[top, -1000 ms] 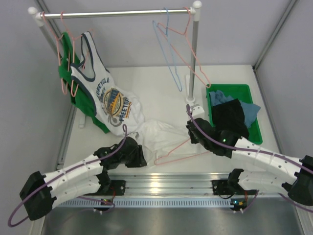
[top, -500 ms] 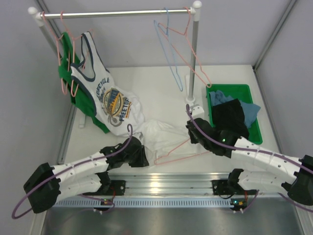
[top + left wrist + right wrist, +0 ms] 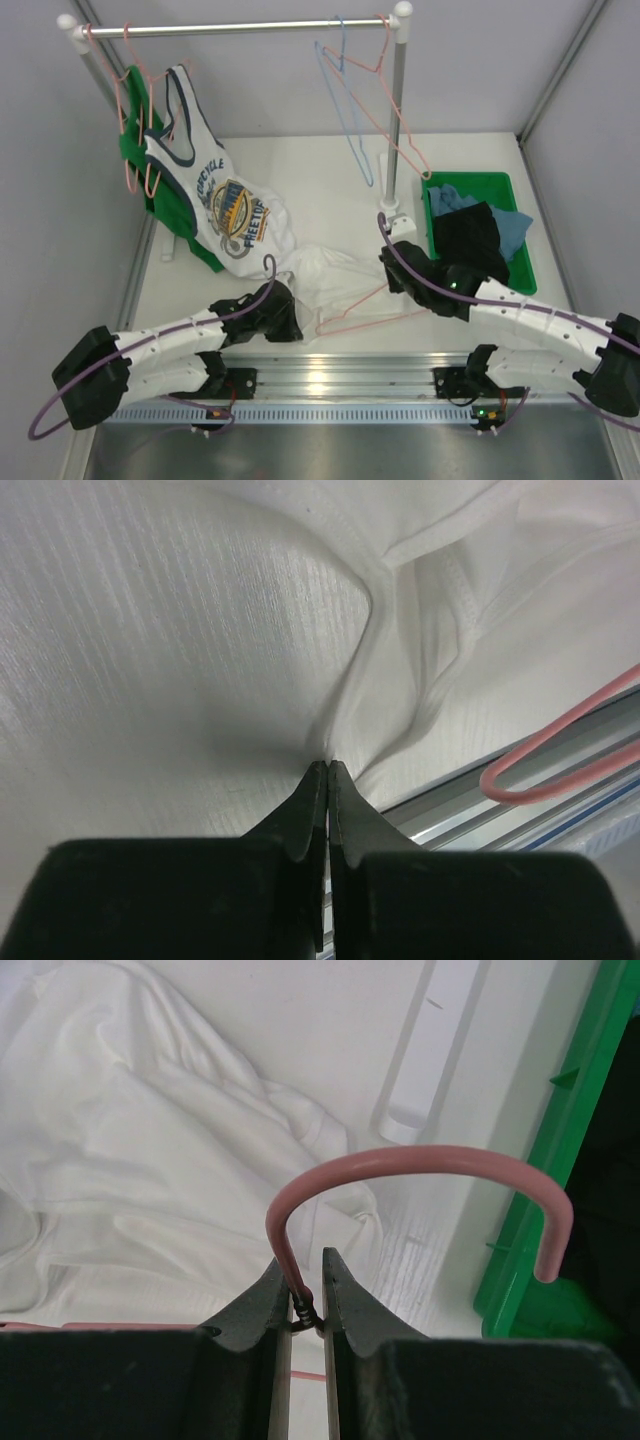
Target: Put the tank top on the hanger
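Tank top (image 3: 325, 272) lies crumpled on the table between the two arms, just beside the hanger (image 3: 420, 1150), near the front edge. The left gripper (image 3: 327, 765) has just closed: a second ago its jaws stood apart over the cloth, and now they are pressed together on a small fold of white fabric, which puckers toward the tips. The left arm has also crept a little toward the cloth. The right gripper (image 3: 305, 1270) has not changed; it is clamped on the hanger's neck, at the twisted wire just under the hook.

With both pieces gripped, I judge that the grasping step is done and threading can begin (provided the pinch holds).

Much is unclear. The left wrist view cannot show whether the fold holds one layer or two, nor how the pinch sits relative to the seamed opening that shows further off. From above, the left gripper hides its own pinch. The right wrist view cuts off the hanger's triangle. In the top view I cannot tell whether the hanger's near shoulder lies over the fabric or under it.
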Robot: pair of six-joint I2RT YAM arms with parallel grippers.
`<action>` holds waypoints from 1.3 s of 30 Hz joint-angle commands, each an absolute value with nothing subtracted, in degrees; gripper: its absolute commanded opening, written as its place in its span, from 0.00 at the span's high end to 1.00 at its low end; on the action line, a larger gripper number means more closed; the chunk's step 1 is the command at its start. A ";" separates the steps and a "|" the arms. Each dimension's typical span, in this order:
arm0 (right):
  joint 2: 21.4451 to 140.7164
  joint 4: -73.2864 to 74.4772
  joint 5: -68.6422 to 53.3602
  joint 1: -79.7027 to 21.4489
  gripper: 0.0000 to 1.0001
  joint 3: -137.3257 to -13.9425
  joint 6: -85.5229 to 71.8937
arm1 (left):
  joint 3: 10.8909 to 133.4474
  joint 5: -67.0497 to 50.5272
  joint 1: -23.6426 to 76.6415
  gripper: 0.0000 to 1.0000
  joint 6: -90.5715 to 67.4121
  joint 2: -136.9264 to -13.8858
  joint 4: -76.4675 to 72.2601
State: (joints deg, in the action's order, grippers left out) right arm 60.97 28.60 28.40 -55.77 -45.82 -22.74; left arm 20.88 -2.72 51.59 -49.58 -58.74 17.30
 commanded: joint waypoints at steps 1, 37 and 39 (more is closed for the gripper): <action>61.61 27.07 30.93 -56.43 1.00 -48.87 -23.82 | 23.90 -2.02 52.12 1.00 -48.87 -57.05 17.57; 68.99 26.19 35.59 -60.20 1.00 -61.52 -24.61 | 54.83 3.52 52.56 1.00 -37.45 -60.11 30.50; 69.26 26.37 36.21 -60.99 1.00 -62.40 -24.44 | 56.68 3.78 52.56 1.00 -36.92 -61.08 30.06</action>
State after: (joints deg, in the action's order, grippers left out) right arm 68.77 27.92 33.71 -59.37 -58.81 -25.06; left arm 52.69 2.63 52.45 -39.77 -60.27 30.59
